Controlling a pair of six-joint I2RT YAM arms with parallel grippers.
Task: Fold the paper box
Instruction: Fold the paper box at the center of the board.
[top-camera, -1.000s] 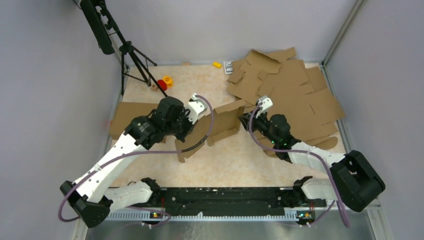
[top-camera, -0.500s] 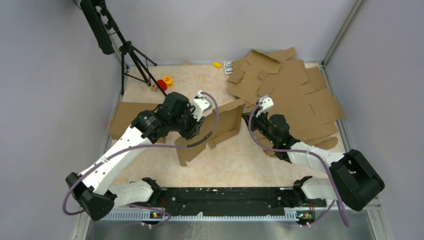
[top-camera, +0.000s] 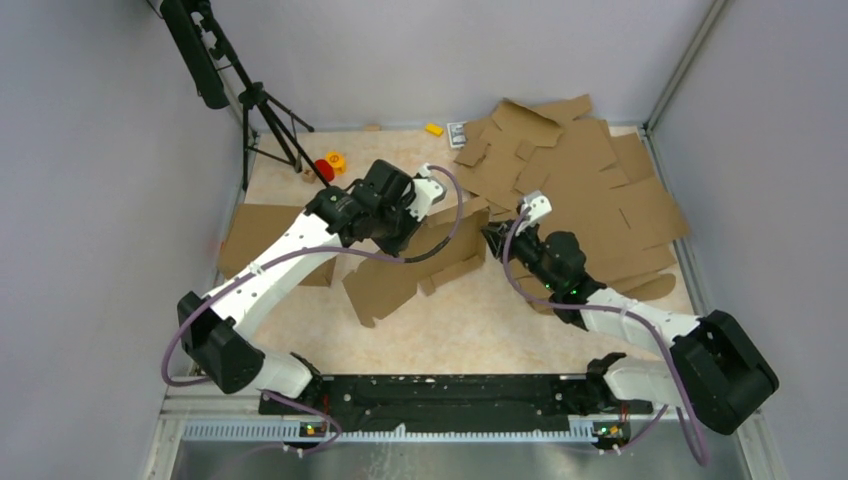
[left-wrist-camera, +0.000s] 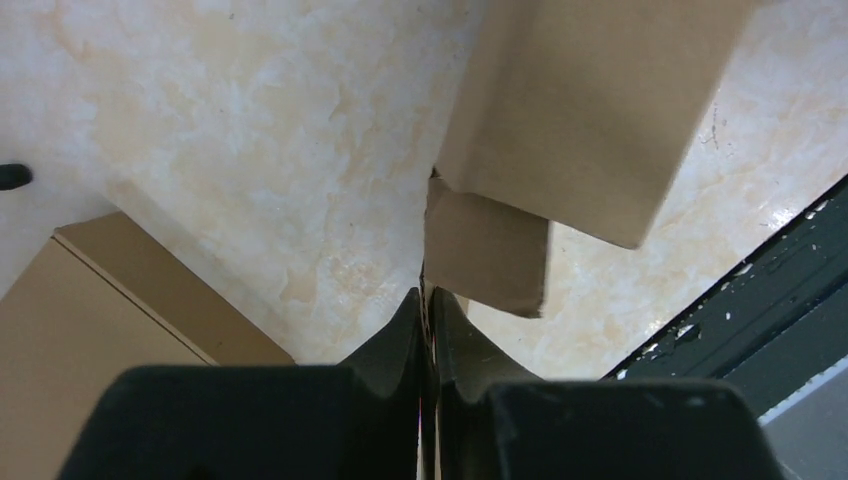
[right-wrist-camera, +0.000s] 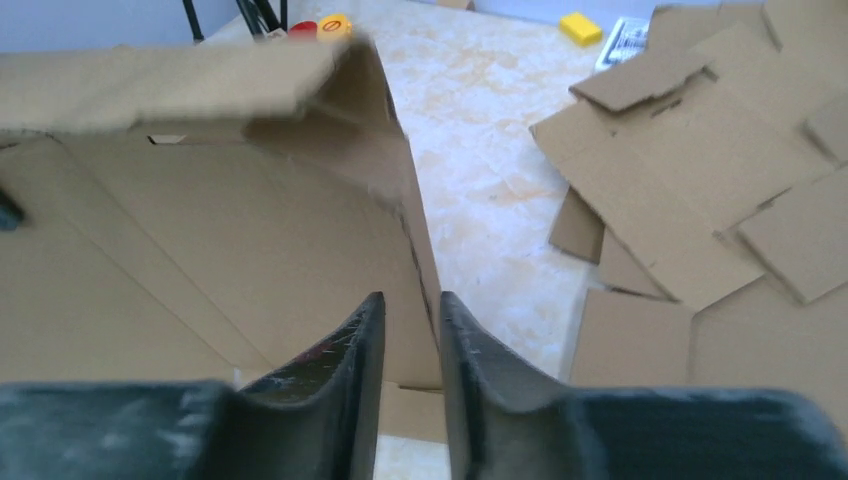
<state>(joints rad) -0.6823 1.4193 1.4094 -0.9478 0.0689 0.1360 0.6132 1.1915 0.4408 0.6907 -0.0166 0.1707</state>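
The paper box is a brown cardboard blank lying mid-table, with one side wall raised. My left gripper reaches over its far edge. In the left wrist view the left gripper is shut on a thin edge of the box, and a flap hangs past the fingertips. My right gripper sits at the box's right end. In the right wrist view the right gripper stands slightly open, straddling the upright corner of the box wall without clamping it.
A heap of flat cardboard blanks covers the back right. A cardboard box stands at the left. A black tripod stands back left beside small red and yellow pieces. A black rail runs along the front edge.
My left arm has swung away from the base and rightward, keeping its pinch on the box's far edge. The raised wall now leans lower. The right arm has hardly moved.
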